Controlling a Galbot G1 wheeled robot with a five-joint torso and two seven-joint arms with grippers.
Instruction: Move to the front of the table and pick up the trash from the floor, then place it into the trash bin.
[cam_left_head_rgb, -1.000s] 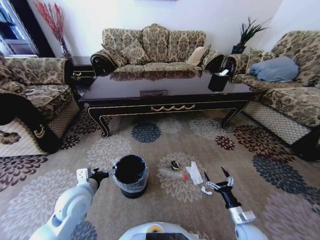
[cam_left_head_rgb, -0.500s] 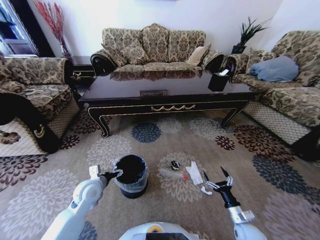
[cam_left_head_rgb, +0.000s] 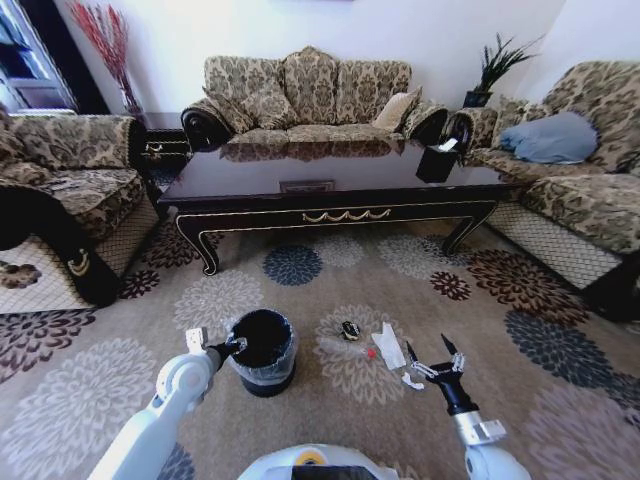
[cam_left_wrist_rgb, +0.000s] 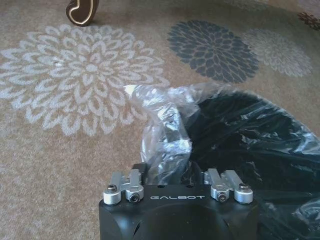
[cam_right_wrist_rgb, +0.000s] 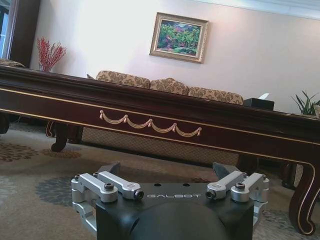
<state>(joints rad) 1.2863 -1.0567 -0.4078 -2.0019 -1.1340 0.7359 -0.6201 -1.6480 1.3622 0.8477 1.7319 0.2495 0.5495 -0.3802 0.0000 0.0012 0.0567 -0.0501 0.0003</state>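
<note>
L pincer (cam_left_head_rgb: 236, 343) at trash bin (cam_left_head_rgb: 262, 352) rim, trash (cam_left_head_rgb: 388, 346) just beside R pincer (cam_left_head_rgb: 434, 359)

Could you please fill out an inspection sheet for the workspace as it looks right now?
Surface: floor, patterned carpet; table beyond the litter.
Job's things: trash bin, lined, upright; trash (bottle, tissue, scraps, dark piece) lying on the carpet beside it.
Clutter: black tissue box on the table.
Grippers: left gripper at the bin's rim, against the liner; right gripper open, held level well above the carpet.
Cables: nothing seen.
Surroundings: sofas around the table, potted plant, framed picture.
</note>
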